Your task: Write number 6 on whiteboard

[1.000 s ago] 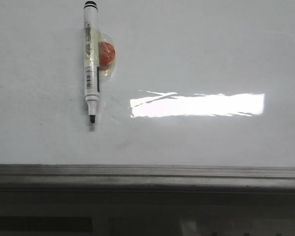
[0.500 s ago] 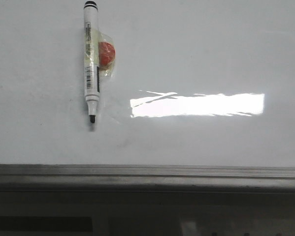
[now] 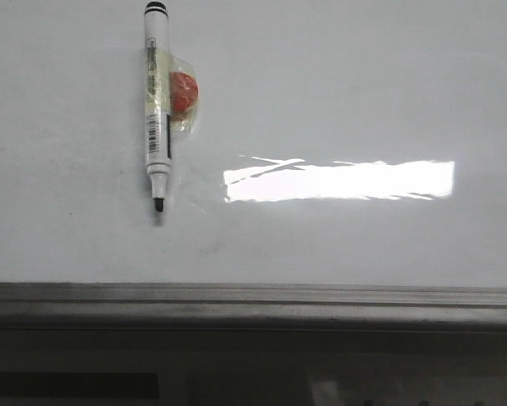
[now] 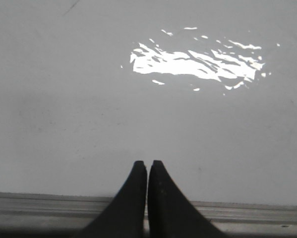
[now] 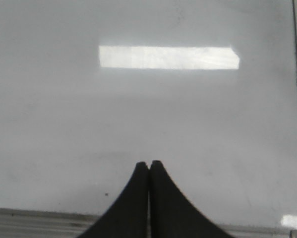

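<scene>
Upper left of the front view: marker [image 3: 157,106] lies on whiteboard [image 3: 363,85], long axis vertical, tip down | no number 6 drawn | left end effector [image 4: 147,164] and right end effector [image 5: 148,164] pressed together, empty | nearer arm: likely left.

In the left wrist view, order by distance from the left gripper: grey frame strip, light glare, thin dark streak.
1. Grey frame strip, by the left gripper.
2. Light glare, ahead on the whiteboard.
3. Thin dark streak, farthest out.
</scene>
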`<state>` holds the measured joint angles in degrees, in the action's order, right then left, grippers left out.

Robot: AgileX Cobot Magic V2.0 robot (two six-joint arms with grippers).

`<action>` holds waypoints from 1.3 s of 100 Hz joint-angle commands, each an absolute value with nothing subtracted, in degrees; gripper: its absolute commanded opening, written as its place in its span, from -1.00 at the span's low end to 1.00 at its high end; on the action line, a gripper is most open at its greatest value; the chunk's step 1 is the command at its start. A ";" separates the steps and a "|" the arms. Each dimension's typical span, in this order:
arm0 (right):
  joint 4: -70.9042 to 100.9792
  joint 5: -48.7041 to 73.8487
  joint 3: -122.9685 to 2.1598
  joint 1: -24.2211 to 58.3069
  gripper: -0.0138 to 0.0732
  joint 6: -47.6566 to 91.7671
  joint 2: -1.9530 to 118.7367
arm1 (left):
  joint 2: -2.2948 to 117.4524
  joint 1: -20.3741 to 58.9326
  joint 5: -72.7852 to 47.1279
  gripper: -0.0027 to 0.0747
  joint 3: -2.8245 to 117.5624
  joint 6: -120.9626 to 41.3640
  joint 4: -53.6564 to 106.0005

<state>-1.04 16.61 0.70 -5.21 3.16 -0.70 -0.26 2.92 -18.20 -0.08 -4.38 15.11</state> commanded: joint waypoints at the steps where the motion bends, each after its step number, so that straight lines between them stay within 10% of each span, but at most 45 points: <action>1: -1.49 7.67 1.49 -5.29 -0.85 3.42 -1.57 | -2.02 3.09 -12.39 -0.98 -1.44 -4.01 22.58; 43: 37.48 -2.59 0.89 -5.29 -0.85 3.30 -1.57 | -2.02 3.09 -12.37 -0.98 -1.20 -3.93 62.57; 100: 31.95 37.73 -30.86 -5.29 -0.78 30.96 8.90 | 18.30 5.68 -31.26 -0.97 25.51 -23.48 38.49; 130: 32.66 39.64 -32.48 -3.21 0.19 31.18 11.65 | 25.91 19.72 -30.88 0.17 27.70 -23.70 32.75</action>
